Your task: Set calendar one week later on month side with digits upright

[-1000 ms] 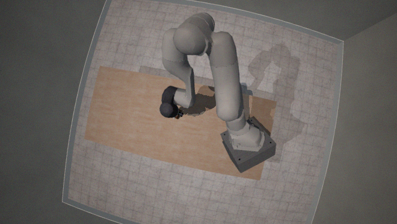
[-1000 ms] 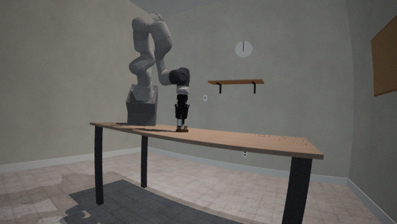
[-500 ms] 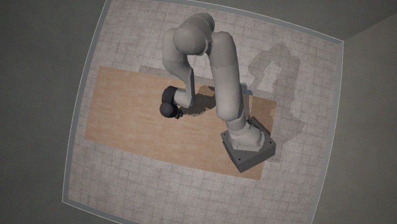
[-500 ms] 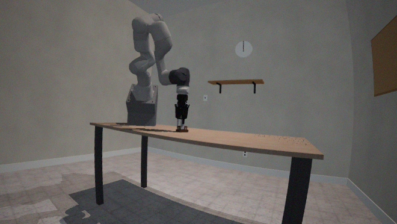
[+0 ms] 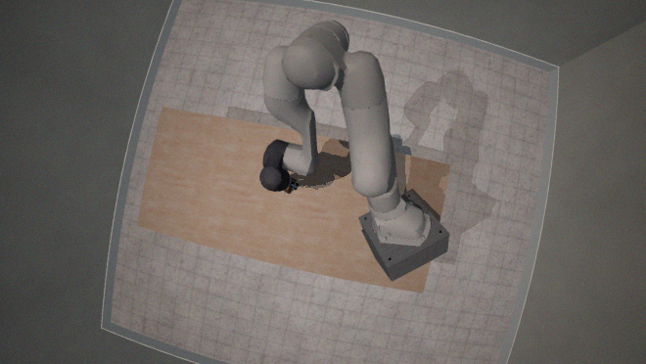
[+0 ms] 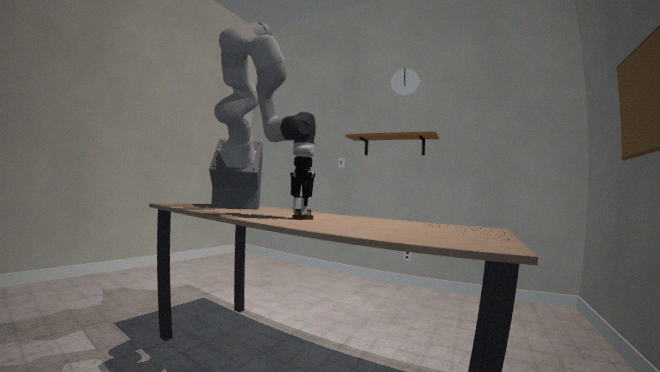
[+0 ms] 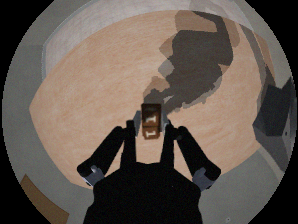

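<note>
The black two-fingered gripper (image 5: 294,184) (image 6: 301,211) (image 7: 151,116) stood released around the brown block calendar (image 5: 289,190) (image 6: 303,217) (image 7: 151,133), between the tan wooden bench's (image 5: 220,196) (image 6: 375,232) (image 7: 90,100) long edges, presumably to leave its cubes settled.

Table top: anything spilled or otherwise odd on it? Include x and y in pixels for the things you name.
Yes: in the exterior view, fine dark specks (image 6: 492,233) lie scattered over the end of the table (image 5: 210,171) (image 6: 380,231) (image 7: 95,100) away from the robot's base (image 5: 392,266) (image 6: 235,187) (image 7: 272,112). They break up otherwise plain wood. The top view doesn't show them, so I can't tell whether it's a spill.
</note>
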Action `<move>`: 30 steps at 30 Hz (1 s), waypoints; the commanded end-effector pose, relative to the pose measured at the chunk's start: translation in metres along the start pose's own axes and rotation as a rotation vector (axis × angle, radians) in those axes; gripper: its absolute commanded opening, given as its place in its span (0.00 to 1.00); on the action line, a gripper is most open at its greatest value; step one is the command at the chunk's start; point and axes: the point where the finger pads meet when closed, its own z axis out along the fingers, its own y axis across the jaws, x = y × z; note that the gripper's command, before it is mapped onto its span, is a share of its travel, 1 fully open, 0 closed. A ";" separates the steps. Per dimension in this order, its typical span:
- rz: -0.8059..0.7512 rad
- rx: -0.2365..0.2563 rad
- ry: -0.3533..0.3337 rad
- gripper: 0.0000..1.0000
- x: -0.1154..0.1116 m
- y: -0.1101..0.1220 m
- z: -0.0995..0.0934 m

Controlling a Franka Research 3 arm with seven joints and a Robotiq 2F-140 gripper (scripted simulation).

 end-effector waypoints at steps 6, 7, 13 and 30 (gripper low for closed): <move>0.007 -0.001 -0.001 0.29 0.001 0.000 0.001; 0.007 -0.001 -0.001 0.29 0.001 0.000 0.001; 0.007 -0.001 -0.001 0.29 0.001 0.000 -0.002; 0.007 -0.001 -0.001 0.29 0.001 0.000 -0.070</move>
